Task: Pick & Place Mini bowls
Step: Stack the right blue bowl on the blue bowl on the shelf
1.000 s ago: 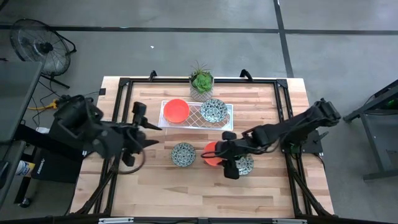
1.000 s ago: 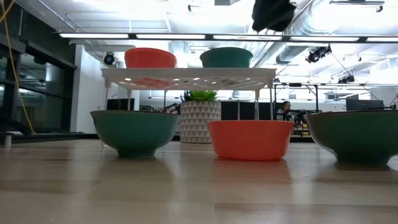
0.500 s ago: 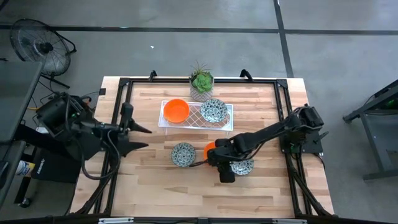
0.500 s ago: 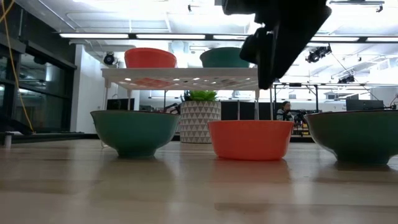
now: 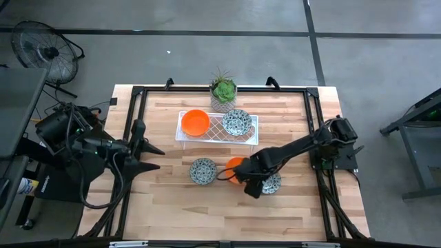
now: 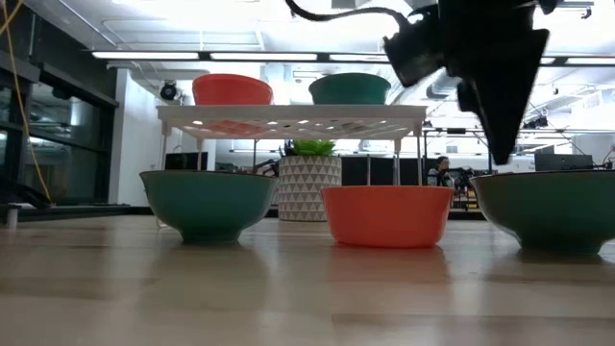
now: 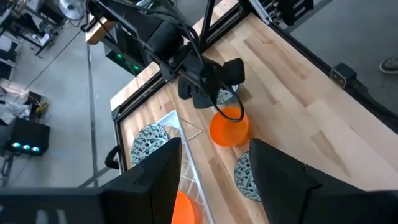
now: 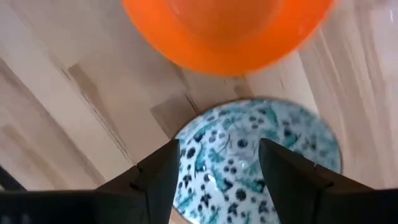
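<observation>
Hovering directly above a speckled bowl (image 8: 258, 155) on the table (image 5: 165, 200), our right tool (image 8: 217, 180) has its two fingers about half open and holds nothing; both tips straddle the bowl's interior in the right wrist view. That bowl (image 5: 270, 183) sits at the front right of the table, just beside an orange bowl (image 5: 236, 169), with a second speckled bowl (image 5: 202, 170) a little further left. We also note a white wire rack (image 5: 253, 132) behind them carrying one orange bowl (image 5: 196, 122) and one speckled bowl (image 5: 236, 122), and a potted plant (image 5: 223, 89) at the far edge. Only five bowls are visible.

Our left tool (image 7: 214, 177) waits high over the table's left side, fingers apart and empty.

Risks, in our judgement: the orange bowl lies very close to the target, so a descent that drifts toward it could knock or push it. A grip on the rim with one finger inside may tip the bowl if closure is off-centre, and the glazed wall could slip. A later lift toward the rack could also catch the rack edge.
</observation>
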Tool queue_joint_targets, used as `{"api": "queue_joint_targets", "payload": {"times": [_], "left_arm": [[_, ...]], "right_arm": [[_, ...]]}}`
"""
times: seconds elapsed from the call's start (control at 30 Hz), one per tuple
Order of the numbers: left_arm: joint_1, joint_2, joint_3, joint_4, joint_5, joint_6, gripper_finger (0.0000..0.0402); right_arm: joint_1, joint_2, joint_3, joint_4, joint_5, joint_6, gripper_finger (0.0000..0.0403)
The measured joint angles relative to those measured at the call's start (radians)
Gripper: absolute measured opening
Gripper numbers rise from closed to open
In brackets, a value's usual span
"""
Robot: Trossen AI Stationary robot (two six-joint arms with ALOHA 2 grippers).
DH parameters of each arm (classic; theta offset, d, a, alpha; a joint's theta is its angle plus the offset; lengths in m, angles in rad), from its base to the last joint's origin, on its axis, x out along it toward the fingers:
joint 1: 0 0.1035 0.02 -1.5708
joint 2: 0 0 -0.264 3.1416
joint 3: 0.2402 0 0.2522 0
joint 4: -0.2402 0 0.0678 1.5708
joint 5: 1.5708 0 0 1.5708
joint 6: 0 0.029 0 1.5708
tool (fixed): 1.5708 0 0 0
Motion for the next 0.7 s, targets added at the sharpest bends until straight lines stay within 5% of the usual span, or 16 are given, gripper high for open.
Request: {"api": "queue_joint_targets", "payload": {"times": [0.7], "left_arm": [[0.000,0.000,0.000,0.000,0.028,0.034,0.0184]], "right_arm": [[0.003,0.000,-0.178,0.194,-0.048,0.282,0.0209]]}}
